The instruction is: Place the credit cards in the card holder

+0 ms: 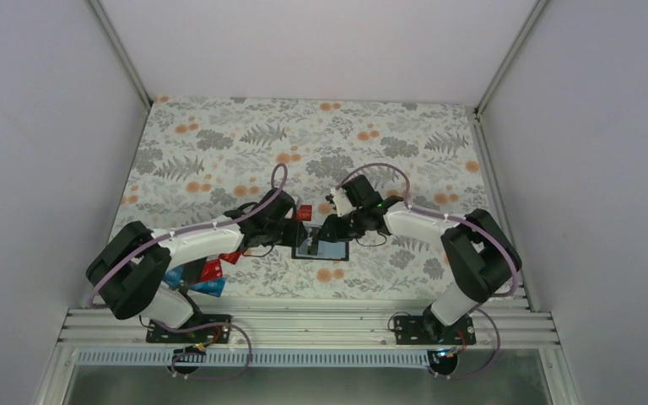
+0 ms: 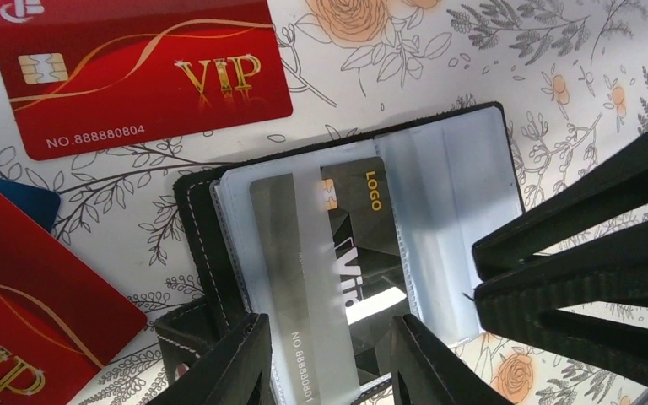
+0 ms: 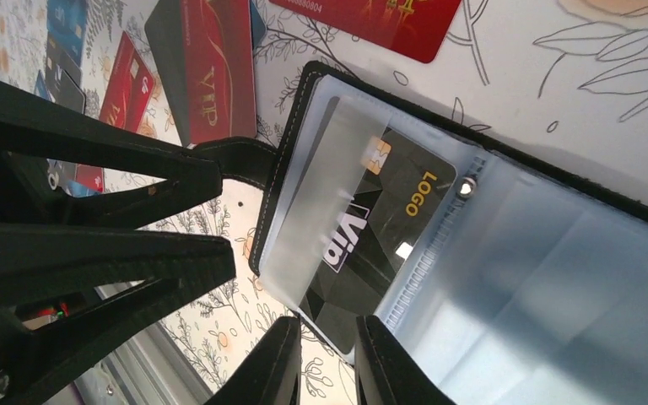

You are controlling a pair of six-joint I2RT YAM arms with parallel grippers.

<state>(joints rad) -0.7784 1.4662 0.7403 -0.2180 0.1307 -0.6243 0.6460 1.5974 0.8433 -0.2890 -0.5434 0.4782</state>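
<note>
Finds the card holder (image 1: 321,250) lying open and flat on the bench (image 1: 219,143), about midway between the left and right edges and a little back from the near edge. Records a black stitched cover underneath and pale translucent sleeves (image 2: 447,194) uppermost.

Finds one black card (image 2: 371,228), printed LOGO and Vip, lying among the sleeves. Notes part of it under frosted plastic and part bare.

Finds the left hand (image 2: 331,331) at the holder's left side, released. Notes its fingers (image 2: 249,363) well apart, standing either side of the sleeve and the black card. Sees no pinch on either.

Finds the right hand (image 3: 327,331) at the holder's right side, facing the left hand across the open sleeves. Notes jaws nearly together at the sleeve's edge, by a corner of the black card. Cannot tell whether clenched on plastic, on card, or on nothing.

Finds a red VIP card (image 2: 135,72) face up on the bench just beyond the holder, toward the far edge, apart from the cover. Reads NO.888880804 on it.

Finds a second red card (image 2: 34,321) and a blue card (image 2: 17,202) beside the holder on its left, the blue one partly covered by the red.

Finds further red and blue cards (image 1: 211,272) loose toward the near left corner, several overlapping, partly hidden beneath the left arm (image 1: 186,245). Cannot count them.
</note>
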